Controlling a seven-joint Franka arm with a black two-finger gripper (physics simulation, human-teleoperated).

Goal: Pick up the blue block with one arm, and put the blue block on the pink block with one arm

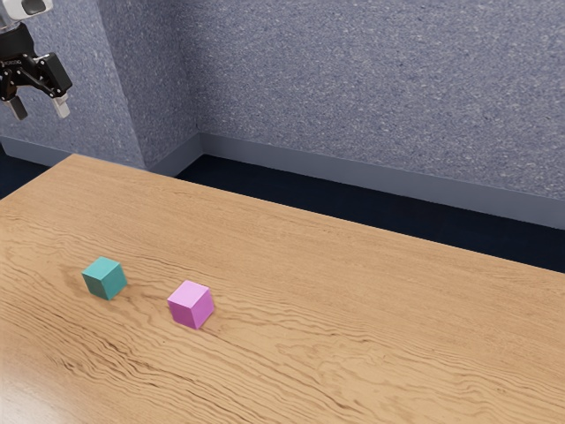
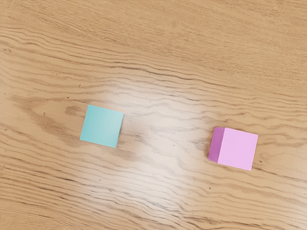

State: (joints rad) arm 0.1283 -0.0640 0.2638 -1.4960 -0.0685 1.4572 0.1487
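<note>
A teal-blue block (image 1: 104, 277) rests on the wooden table (image 1: 353, 336), toward the exterior view's left. A pink block (image 1: 191, 304) lies a short way to its right, apart from it. My gripper (image 1: 38, 107) hangs high above the table at the exterior view's upper left, open, with nothing between its fingers. From the hand's camera, looking down, the blue block (image 2: 101, 126) and the pink block (image 2: 233, 148) lie side by side on the wood with a gap between them.
The table's far edge runs diagonally below a grey textured wall (image 1: 371, 79) with a baseboard. A dark floor strip (image 1: 371, 208) lies between wall and table. Bare wood stretches to the right of the blocks.
</note>
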